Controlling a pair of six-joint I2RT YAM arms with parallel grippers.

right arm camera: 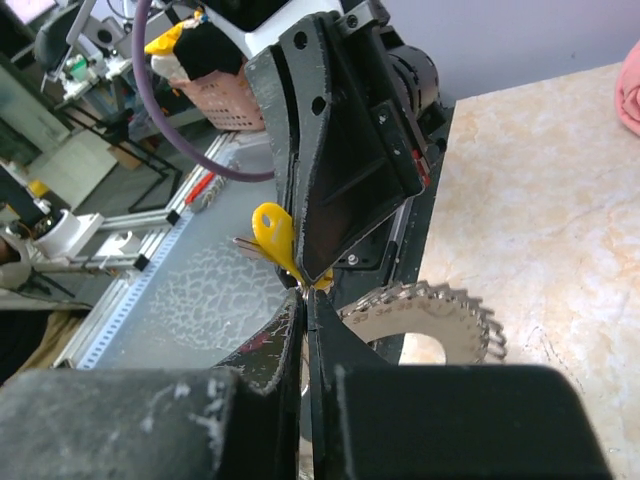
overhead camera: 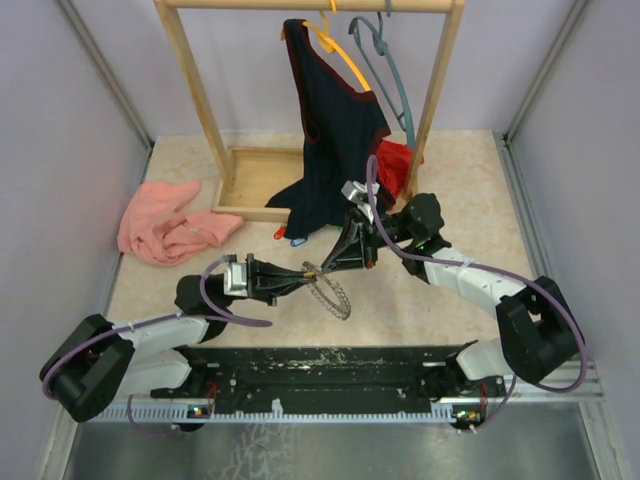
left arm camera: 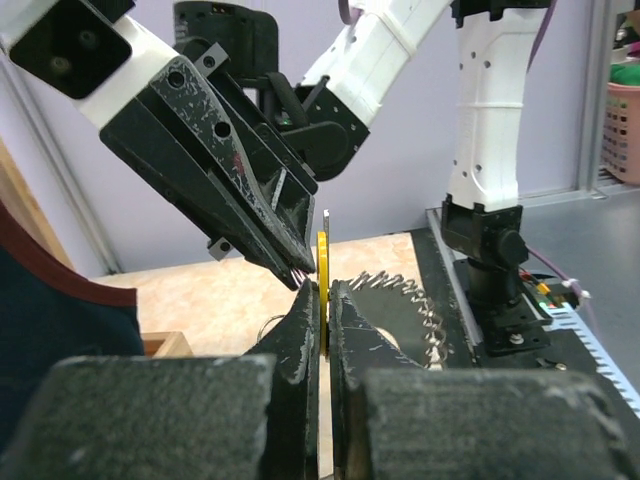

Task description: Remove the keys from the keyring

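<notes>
The keyring (overhead camera: 332, 294) is a grey toothed ring, tilted just under both grippers in the top view. It also shows in the left wrist view (left arm camera: 405, 305) and the right wrist view (right arm camera: 440, 318). My left gripper (overhead camera: 307, 272) (left arm camera: 326, 292) is shut on a yellow-tagged key (left arm camera: 323, 262), seen edge-on between its fingers. The yellow tag (right arm camera: 274, 234) sticks out past the left fingers in the right wrist view. My right gripper (overhead camera: 324, 267) (right arm camera: 307, 298) is shut tip to tip against the left one, on thin metal at the keyring's rim. Two small loose keys, one blue (overhead camera: 297, 242), lie on the table behind.
A wooden clothes rack (overhead camera: 245, 170) stands at the back with a dark garment (overhead camera: 335, 130), an orange and a grey hanger, and a red cloth (overhead camera: 397, 160). A pink cloth (overhead camera: 165, 225) lies at the left. The black base rail (overhead camera: 330, 365) runs along the near edge.
</notes>
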